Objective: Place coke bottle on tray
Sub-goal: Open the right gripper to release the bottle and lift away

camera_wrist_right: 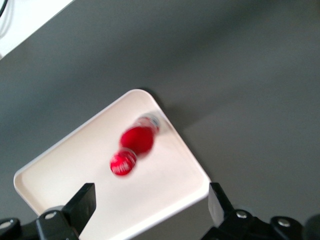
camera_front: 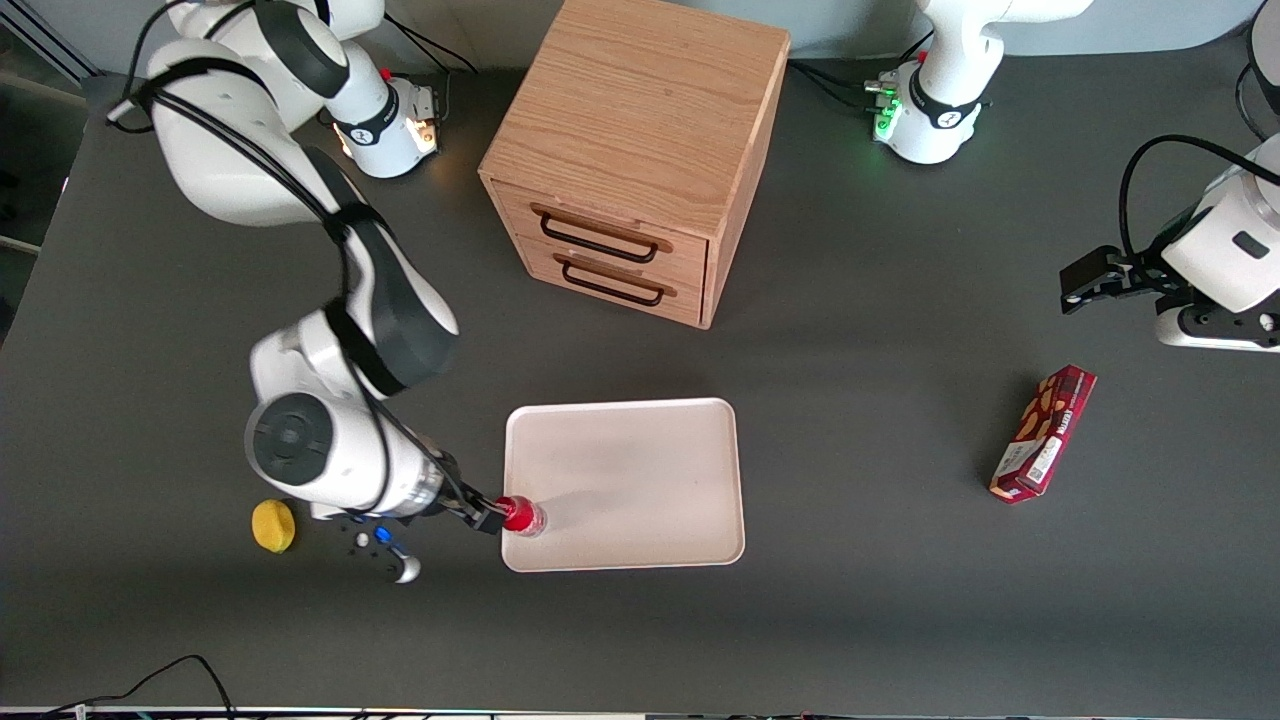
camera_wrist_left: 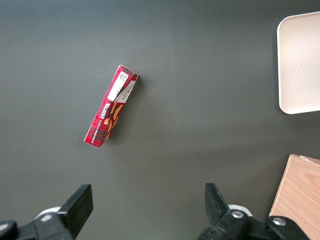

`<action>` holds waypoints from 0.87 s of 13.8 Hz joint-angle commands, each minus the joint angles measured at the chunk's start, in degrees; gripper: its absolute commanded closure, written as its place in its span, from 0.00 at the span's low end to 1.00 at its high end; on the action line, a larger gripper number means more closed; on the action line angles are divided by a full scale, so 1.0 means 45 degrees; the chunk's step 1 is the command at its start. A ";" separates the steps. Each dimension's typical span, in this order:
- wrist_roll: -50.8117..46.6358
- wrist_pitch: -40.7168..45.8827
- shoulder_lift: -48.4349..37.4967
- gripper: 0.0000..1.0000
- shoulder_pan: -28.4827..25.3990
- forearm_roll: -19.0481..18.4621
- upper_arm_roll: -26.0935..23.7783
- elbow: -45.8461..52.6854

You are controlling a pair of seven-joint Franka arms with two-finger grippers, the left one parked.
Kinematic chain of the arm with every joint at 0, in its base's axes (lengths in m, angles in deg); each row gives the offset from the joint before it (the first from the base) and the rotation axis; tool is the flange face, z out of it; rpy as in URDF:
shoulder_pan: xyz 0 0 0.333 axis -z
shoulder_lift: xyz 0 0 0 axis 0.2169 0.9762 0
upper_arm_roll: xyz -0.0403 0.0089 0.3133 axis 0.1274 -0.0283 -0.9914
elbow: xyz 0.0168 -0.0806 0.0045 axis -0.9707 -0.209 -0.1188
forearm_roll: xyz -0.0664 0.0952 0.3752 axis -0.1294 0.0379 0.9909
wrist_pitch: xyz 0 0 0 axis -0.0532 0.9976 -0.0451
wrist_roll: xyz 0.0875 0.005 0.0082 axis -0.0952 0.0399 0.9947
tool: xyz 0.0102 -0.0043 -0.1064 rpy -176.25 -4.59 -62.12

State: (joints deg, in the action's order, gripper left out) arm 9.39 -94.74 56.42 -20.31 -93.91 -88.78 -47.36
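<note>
The coke bottle (camera_front: 522,516) stands upright on the tray (camera_front: 640,470), right at the tray's corner nearest the working arm and nearest the front camera, low and left of centre in the front view. The gripper (camera_front: 487,518) sits just beside it at the tray's edge, and from the wrist camera the two fingers (camera_wrist_right: 82,205) are spread wide with the bottle (camera_wrist_right: 131,147) well clear between and below them, so the jaws hold nothing. The bottle's red cap (camera_wrist_right: 123,162) faces up toward that camera, a little blurred. A small yellow object (camera_front: 273,526) lies on the table close to the arm's wrist, toward the working arm's end. The wooden drawer cabinet (camera_front: 635,150) stands in the upper middle of the front view, farther from the camera than the tray and apart from it. The dark red snack box (camera_front: 1042,432) lies toward the parked arm's end, well apart from the tray.
</note>
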 commanded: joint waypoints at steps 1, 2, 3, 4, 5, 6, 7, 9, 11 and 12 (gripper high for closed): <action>0.2382 0.3064 -0.2951 0.00 0.1043 -0.0222 -0.0590 -0.0983; 0.2950 0.3654 -0.4044 0.00 0.1394 -0.0125 -0.0590 -0.1741; 0.3671 0.3950 -0.5215 0.00 0.1706 -0.0105 -0.0552 -0.2754; 0.4897 0.3973 -0.6445 0.00 0.2135 0.0224 -0.0358 -0.4040; 0.6127 0.3934 -0.7617 0.00 0.2468 0.1059 0.0321 -0.5175; 0.7029 0.3798 -0.8750 0.00 0.2413 0.1976 0.1739 -0.6249; 0.8005 0.3449 -0.9728 0.00 0.2355 0.2758 0.2817 -0.7420; 0.9571 0.1467 -1.2281 0.00 0.2374 0.3195 0.4033 -1.1662; 0.9597 -0.0045 -1.3717 0.00 0.2354 0.3196 0.4097 -1.4063; 0.9597 -0.0012 -1.3723 0.00 0.2354 0.3196 0.4097 -1.4073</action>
State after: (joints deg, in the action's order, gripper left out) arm 51.83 -89.66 2.43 -9.04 -80.75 -70.36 -99.15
